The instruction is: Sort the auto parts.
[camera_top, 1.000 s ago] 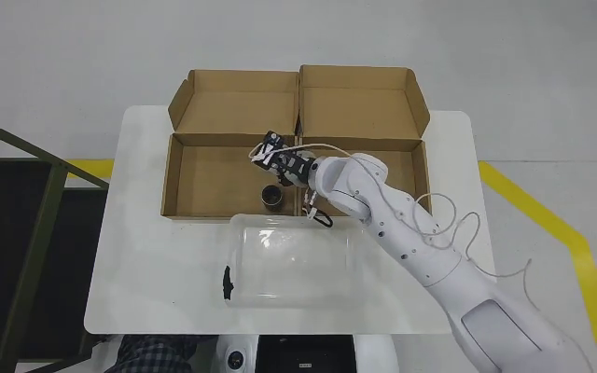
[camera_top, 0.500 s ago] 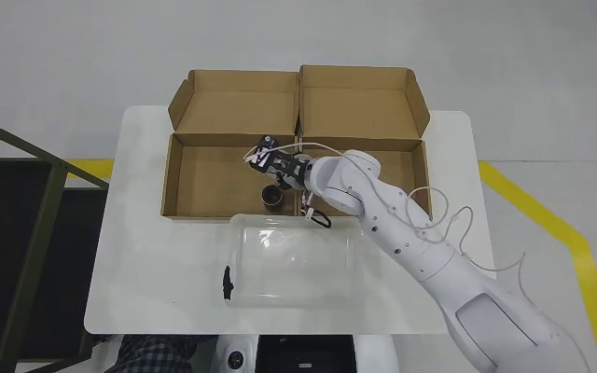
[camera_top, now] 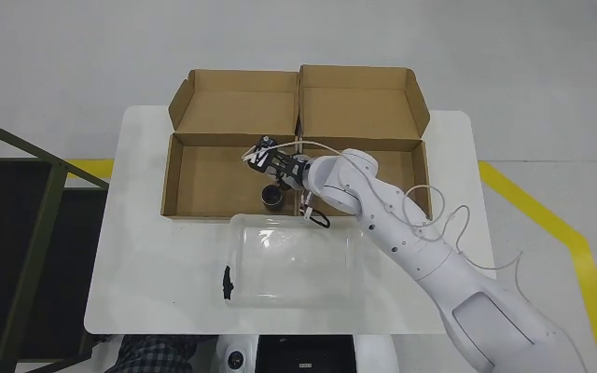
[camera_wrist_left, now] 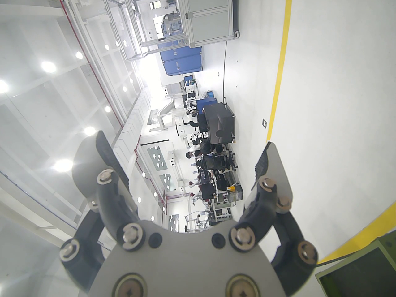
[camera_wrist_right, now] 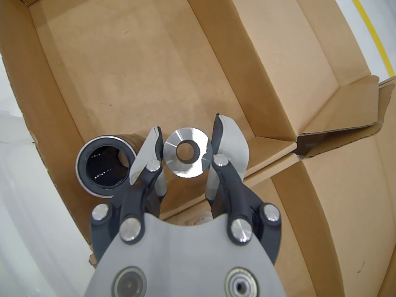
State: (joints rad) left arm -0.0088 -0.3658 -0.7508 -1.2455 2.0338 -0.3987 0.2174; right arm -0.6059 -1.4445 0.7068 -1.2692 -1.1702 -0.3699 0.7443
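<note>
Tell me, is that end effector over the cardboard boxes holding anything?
Holding: the right end effector is shut on a silver metal disc with a centre hole, fingers against both sides.

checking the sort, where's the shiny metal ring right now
The metal ring is held in the jaws of the right gripper. In the top view it hangs above the left cardboard box, near its right wall, beside the black cylinder in it.

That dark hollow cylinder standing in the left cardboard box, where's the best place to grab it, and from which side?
Come from above and close the fingers on the outer wall of the dark cylinder, just under its top rim. It stands on end, bore up, close to the box's front wall, which probably blocks a sideways approach.
</note>
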